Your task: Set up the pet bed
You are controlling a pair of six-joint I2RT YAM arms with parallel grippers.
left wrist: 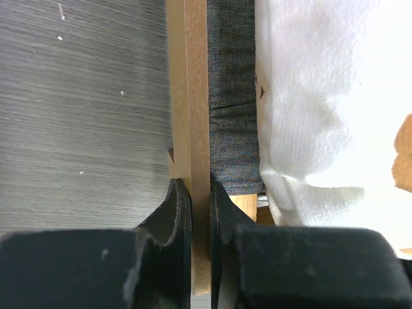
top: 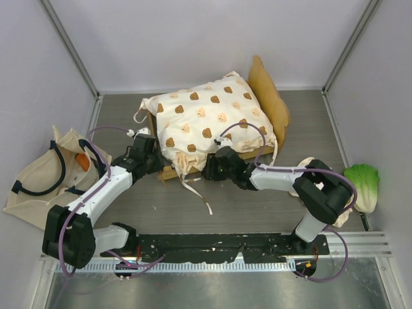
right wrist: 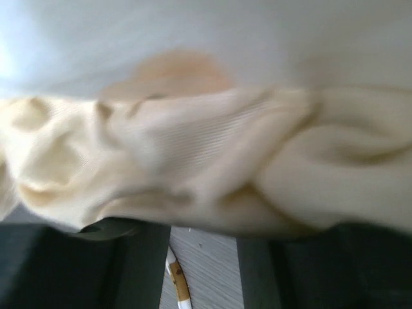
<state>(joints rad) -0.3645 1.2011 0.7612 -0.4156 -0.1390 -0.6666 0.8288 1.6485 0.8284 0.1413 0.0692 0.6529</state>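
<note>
The pet bed [top: 267, 96] is sitting mid-surface [top: 257, 206], its bear-print cushion [top: 209, 119] lying rumpled on top. The left gripper [left wrist: 200, 193] is clamping the bed's wooden side rail [left wrist: 196, 96] near its left corner. The right gripper [top: 212, 168] is nosing into bunched cushion fabric at the bed's near edge, and it is not grasping. A tote bag [top: 38, 174] is lying left of the bed, a lettuce toy [top: 364, 183] to its right.
</note>
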